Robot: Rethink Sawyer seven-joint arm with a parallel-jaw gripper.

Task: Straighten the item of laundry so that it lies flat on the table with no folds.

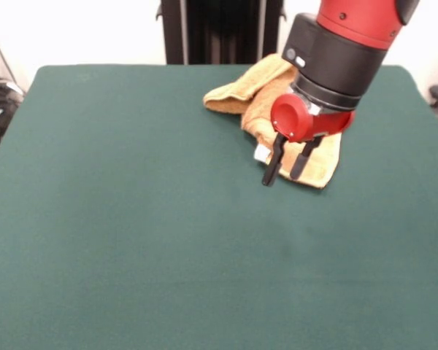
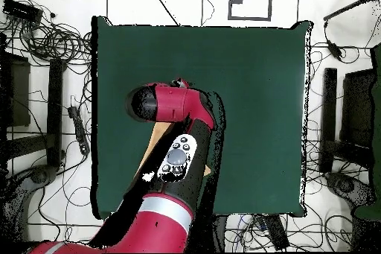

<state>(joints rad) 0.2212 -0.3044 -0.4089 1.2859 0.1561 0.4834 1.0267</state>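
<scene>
The spread claw (image 1: 286,162) should be lowered onto the crumpled towel's (image 1: 257,96) near edge, then pulled slowly across the tabletop (image 1: 131,219).

Pale white floor (image 2: 52,214) all around my bench, seen from overhead. Tangled black cables (image 2: 45,39) piled at 10 o'clock, more loose black wires (image 2: 253,225) trailing at 5. Dark upright stands (image 2: 331,121) at 3 o'clock, another dark rack (image 2: 18,109) at 9. Front view: plain white wall (image 1: 80,29) behind, black vertical post (image 1: 219,29) at 12. Lighting even, no hard shadows.
</scene>
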